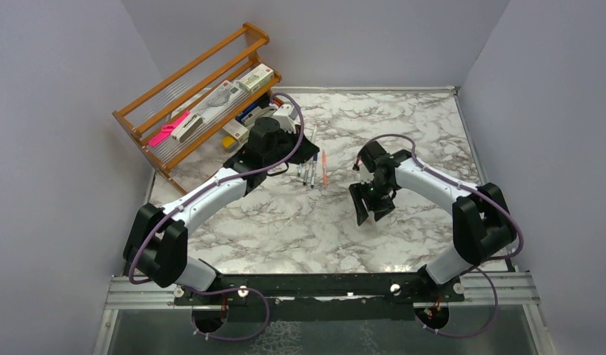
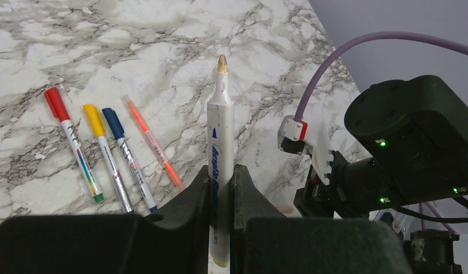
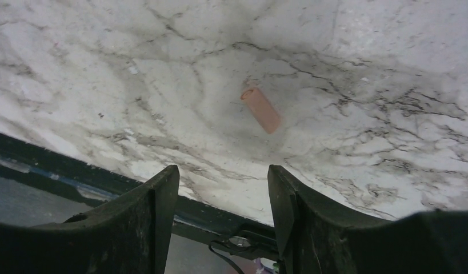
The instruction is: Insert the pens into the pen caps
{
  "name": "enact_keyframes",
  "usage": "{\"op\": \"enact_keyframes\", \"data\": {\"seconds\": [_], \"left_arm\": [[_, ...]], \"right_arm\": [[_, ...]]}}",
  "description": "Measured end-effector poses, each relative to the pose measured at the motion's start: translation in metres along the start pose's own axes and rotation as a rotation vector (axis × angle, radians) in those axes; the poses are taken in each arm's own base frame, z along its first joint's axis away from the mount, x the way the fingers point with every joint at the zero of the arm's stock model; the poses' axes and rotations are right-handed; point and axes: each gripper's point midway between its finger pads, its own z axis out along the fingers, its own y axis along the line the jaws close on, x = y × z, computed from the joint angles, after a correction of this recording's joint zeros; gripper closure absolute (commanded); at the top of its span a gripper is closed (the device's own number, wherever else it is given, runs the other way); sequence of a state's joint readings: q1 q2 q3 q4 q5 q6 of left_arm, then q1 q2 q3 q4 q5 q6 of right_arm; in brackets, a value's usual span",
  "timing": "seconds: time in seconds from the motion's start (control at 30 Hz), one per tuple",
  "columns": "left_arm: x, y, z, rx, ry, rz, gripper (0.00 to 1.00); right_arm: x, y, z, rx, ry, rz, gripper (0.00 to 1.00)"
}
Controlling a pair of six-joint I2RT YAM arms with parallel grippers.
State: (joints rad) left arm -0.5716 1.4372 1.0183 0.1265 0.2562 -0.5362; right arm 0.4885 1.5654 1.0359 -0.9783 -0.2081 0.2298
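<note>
My left gripper (image 2: 223,171) is shut on a grey-white pen (image 2: 220,131) with blue print. The pen's bare ochre tip (image 2: 222,63) points away over the marble. On the table to its left lie three capped pens, with a red cap (image 2: 56,103), a yellow cap (image 2: 94,119) and a dark blue cap (image 2: 112,123), and beside them a thin salmon-orange pen (image 2: 153,144). From above this group (image 1: 308,174) lies just beyond the left gripper (image 1: 307,151). My right gripper (image 3: 223,171) hangs open and empty above the table, a pale pink pen cap (image 3: 261,109) lying just beyond its fingertips.
A wooden rack (image 1: 196,89) stands at the back left, holding boxes and a bright pink bar (image 1: 169,129). Grey walls enclose the table on three sides. The right arm (image 2: 414,137) shows close on the right in the left wrist view. The black front rail (image 3: 60,165) runs below the right fingers.
</note>
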Motion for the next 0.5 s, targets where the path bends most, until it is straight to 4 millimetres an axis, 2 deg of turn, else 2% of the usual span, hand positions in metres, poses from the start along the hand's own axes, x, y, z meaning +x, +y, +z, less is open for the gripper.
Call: {"op": "enact_keyframes", "data": {"seconds": [0.23,0.5], "left_arm": [[-0.003,0.005,-0.001,-0.004,-0.003,0.001,1.00],[-0.004,0.009,-0.002,-0.005,-0.002,-0.001,1.00]], "right_arm": [[-0.011,-0.019,0.009,0.121,0.010,0.002,0.41],[-0.018,-0.029,0.016,0.178,0.016,0.001,0.41]]}}
